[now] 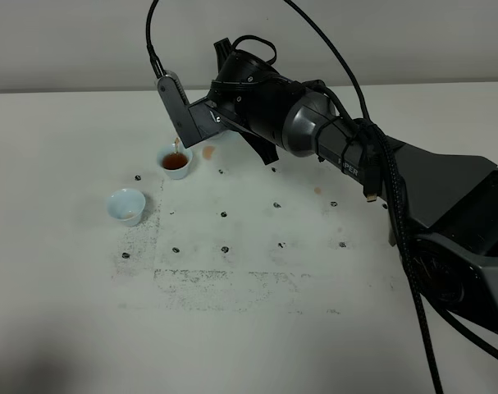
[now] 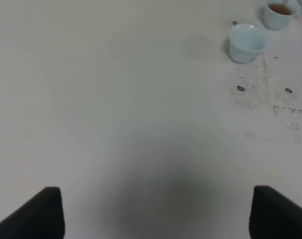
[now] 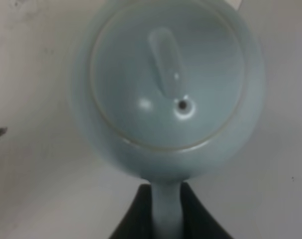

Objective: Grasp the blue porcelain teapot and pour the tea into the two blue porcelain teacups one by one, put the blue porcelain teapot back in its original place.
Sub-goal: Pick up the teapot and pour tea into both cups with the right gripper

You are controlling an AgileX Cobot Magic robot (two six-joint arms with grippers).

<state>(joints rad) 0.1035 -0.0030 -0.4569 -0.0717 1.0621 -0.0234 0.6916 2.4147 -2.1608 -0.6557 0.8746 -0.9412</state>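
My right gripper [image 3: 164,189] is clamping narrowly on the loop handle of the pale sky-blue, glossy, round-bodied porcelain teapot [image 3: 165,84], with one dark finger on each side of the handle. I am gripping there, I judge, because the handle lets me tip the whole body from my wrist without touching the round lid [image 3: 165,74], which is sitting in place on top. The teapot is hanging straight out beyond my fingertips. Its body is filling the wrist view, and its spout is pointing away from me, out of sight on the far side.

I am reaching across the middle of the white bench [image 1: 257,328] and holding the pot tipped, close above the small pale-blue handleless porcelain teacup with brown tea in it [image 1: 175,162]. A thin stream of tea [image 1: 175,146] is falling into that cup, while in the high view my wrist is hiding the pot itself. Holding it this close is, I judge, meant to limit splashing. A brownish spot [image 1: 208,152] is lying on the bench just beside the cup.

Further on, the matching second pale-blue teacup [image 1: 126,205] is standing upright, apart from the first and looking empty, so I judge it is waiting for its pour.

Farthest from the work, my left gripper [image 2: 156,191] is hanging with its fingers spread wide, gripping nothing, over bare bench and well apart from both cups.
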